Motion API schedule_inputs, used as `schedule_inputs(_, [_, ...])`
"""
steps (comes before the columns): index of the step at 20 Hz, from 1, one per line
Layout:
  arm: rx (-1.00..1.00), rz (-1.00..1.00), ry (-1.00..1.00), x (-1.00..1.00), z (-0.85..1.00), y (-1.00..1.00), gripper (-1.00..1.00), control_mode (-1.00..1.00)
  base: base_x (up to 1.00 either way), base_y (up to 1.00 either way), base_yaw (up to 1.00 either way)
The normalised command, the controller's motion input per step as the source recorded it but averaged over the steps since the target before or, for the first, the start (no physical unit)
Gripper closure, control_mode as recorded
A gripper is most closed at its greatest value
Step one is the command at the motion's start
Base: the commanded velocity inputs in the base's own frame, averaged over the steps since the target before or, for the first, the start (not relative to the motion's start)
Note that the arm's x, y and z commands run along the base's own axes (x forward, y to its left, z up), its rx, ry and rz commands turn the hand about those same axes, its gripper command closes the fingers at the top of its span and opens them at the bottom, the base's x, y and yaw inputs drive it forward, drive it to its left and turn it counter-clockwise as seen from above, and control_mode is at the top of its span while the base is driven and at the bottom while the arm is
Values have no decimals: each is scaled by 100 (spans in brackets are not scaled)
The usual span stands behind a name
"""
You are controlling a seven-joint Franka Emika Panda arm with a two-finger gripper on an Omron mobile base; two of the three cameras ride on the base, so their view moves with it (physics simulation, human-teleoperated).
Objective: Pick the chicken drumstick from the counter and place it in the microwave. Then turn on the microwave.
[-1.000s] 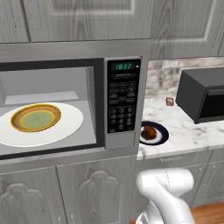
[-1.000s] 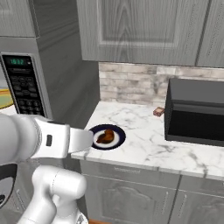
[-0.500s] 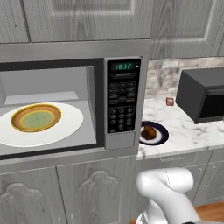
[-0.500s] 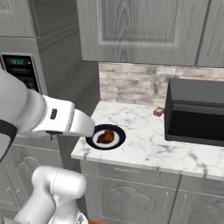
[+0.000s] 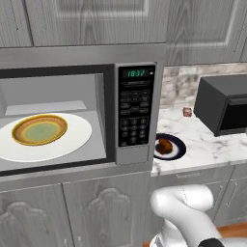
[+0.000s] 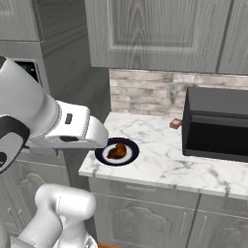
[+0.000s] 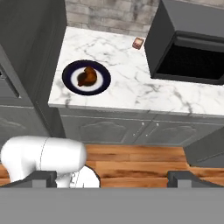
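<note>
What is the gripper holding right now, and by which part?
Nothing. The gripper is open with nothing between its tips, well off the counter; the chicken drumstick lies untouched on its dark plate.

Marbled stone counter (image 7: 131,89) (glossy drumstick (image 7: 86,77))

- The surface (image 7: 144,87) is white-grey marbled stone over grey panelled cabinet fronts (image 7: 131,127), with a brick backsplash (image 6: 145,92) behind it.
- A dark-rimmed plate (image 7: 70,72) sits near the front left corner, carrying the chicken drumstick (image 7: 86,77).
- A black box appliance (image 6: 218,126) stands at the right, its front open.
- A small brown item (image 7: 138,42) lies by the backsplash, just left of that appliance.
</note>
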Motion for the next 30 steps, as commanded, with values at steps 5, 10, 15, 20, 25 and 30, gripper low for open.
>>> schedule_inputs(5, [0, 13, 0, 9, -17, 14, -100, -100, 0, 0, 0])
schedule_inputs(10, [0, 9, 0, 8, -7, 8, -100, -100, 0, 0, 0])
schedule_inputs(15, [0, 4, 0, 16, 0, 7, -100, -100, 0, 0, 0])
schedule_inputs(20, [0, 0, 3, 12, -5, 7, -100, -100, 0, 0, 0])
schedule_inputs(25, [0, 0, 5, 28, -4, 10, -100, -100, 0, 0, 0])
schedule_inputs(30, [0, 0, 1, 31, -7, 0, -100, -100, 0, 0, 0])
